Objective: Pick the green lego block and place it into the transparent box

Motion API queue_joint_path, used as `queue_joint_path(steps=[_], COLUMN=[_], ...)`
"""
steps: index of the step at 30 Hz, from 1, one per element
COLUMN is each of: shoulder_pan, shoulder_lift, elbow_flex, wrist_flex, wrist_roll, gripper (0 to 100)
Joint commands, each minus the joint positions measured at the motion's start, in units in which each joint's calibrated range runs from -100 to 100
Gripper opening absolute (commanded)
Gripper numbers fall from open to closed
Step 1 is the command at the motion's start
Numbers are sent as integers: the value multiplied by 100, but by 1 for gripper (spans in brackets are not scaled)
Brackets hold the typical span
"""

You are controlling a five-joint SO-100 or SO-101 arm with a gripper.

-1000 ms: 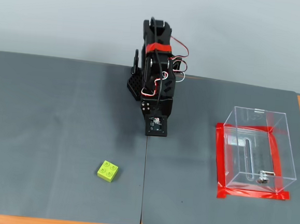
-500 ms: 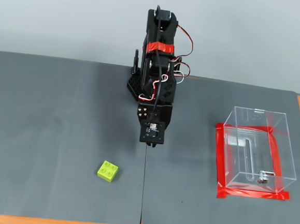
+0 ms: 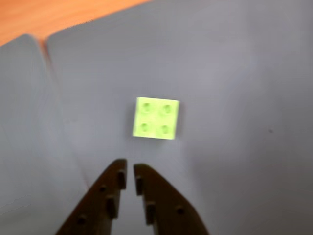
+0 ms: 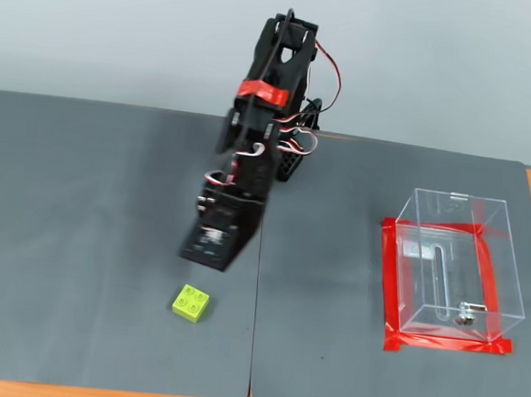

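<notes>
The green lego block (image 3: 156, 118) is a small lime square brick with four studs, lying flat on the grey mat. In the wrist view my gripper (image 3: 130, 169) is just short of it, empty, with its dark jaws almost together and only a thin gap between them. In the fixed view the gripper (image 4: 209, 260) hangs a little above and behind the block (image 4: 191, 303). The transparent box (image 4: 494, 272) stands far to the right in the fixed view, with red tape around its base and a small metal piece (image 4: 464, 315) inside. The box is out of the wrist view.
Two grey mats (image 4: 81, 202) cover the table and meet at a seam (image 4: 253, 345) just right of the block. Orange wooden table (image 3: 44, 17) shows at the edges. The arm's base (image 4: 292, 159) stands at the back centre.
</notes>
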Motion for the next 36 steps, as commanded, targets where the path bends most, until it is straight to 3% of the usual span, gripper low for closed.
queue_joint_path(steps=[1,8,14,27,36], shoulder_pan=[206,139,-47,-398,-346], shoulder_lift=[358,842,952,1206,1554], elbow_flex=[-428,-708,-726,-736,-736], wrist_flex=[-83,-83,-83,-230,-612], wrist_roll=[28,33,28,-8,28], gripper=[2,4,20,45,46])
